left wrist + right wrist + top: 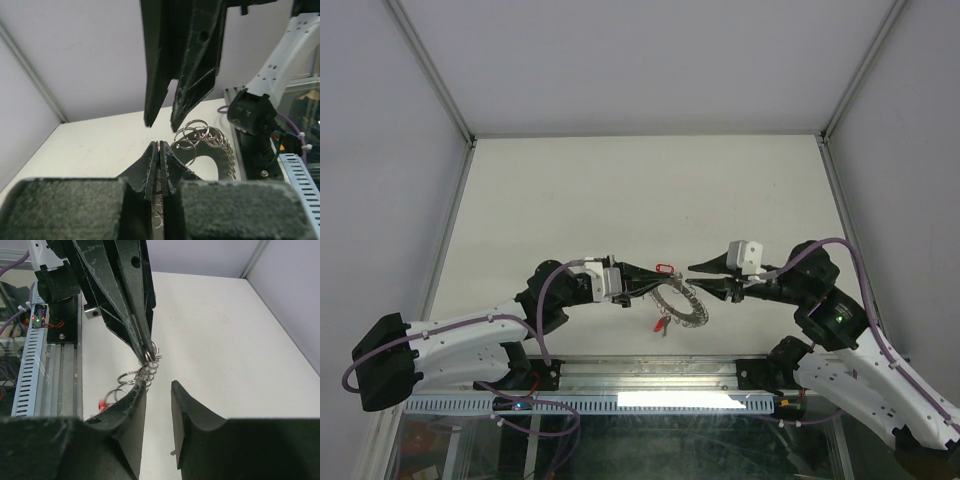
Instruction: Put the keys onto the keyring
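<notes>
L gripper is pinching the keyring tight and holding it up btwn both arms, prob to steady it for threading, while R gripper is hovering spread and empty just beside it, and the red-tag key is sitting ungripped under the ring, near-edge side.

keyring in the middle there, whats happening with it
The left gripper is shut on the keyring, pinching its wire. The right gripper is open, its fingertips close to the ring on the opposite side, gripping nothing. The red-tagged key shows by the ring's near edge; whether it is threaded on cannot be told.
</notes>
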Controlling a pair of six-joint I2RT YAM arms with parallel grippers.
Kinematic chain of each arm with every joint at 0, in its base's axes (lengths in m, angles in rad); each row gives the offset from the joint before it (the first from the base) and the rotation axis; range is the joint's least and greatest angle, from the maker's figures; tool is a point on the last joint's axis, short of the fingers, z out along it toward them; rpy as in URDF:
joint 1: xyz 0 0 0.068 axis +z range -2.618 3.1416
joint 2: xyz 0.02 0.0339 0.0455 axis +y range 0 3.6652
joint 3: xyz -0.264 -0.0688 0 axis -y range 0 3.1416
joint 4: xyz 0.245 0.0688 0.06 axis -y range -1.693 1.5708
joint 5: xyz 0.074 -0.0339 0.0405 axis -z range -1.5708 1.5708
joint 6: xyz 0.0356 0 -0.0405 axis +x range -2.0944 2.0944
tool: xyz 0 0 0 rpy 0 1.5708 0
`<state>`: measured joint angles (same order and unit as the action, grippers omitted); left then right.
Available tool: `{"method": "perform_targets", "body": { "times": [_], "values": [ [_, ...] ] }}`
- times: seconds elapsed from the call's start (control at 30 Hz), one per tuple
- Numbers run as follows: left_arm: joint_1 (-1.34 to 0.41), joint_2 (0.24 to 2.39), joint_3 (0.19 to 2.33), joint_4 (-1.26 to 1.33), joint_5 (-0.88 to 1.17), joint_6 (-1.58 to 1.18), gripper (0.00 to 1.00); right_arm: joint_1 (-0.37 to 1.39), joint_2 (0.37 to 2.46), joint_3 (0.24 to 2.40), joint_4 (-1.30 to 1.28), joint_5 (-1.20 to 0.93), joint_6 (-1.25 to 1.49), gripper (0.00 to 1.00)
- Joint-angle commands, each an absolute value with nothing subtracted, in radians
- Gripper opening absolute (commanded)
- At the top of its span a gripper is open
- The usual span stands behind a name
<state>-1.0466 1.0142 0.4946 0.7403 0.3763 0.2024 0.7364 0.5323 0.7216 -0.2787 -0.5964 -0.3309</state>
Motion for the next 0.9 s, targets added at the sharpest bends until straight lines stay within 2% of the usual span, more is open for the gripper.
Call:
{"method": "perform_targets", "body": {
  "times": [0.0,0.23,0.57,0.87],
  "values": [
    [-1.048,0.971,0.489,0.842,0.509,0.213,0.0,0.739,0.565,0.746,-0.244,-0.674,-0.383,0.28],
    [-1.048,0.979,0.478,0.9,0.588,0.186,0.0,0.739,0.566,0.75,-0.242,-0.732,-0.384,0.31],
    [-1.048,0.98,0.482,0.905,0.568,0.185,0.0,0.741,0.575,0.744,-0.203,-0.795,-0.338,0.33],
    [-1.048,0.978,0.483,0.901,0.554,0.184,0.0,0.75,0.601,0.729,-0.127,-0.773,-0.298,0.29]
  ]
}}
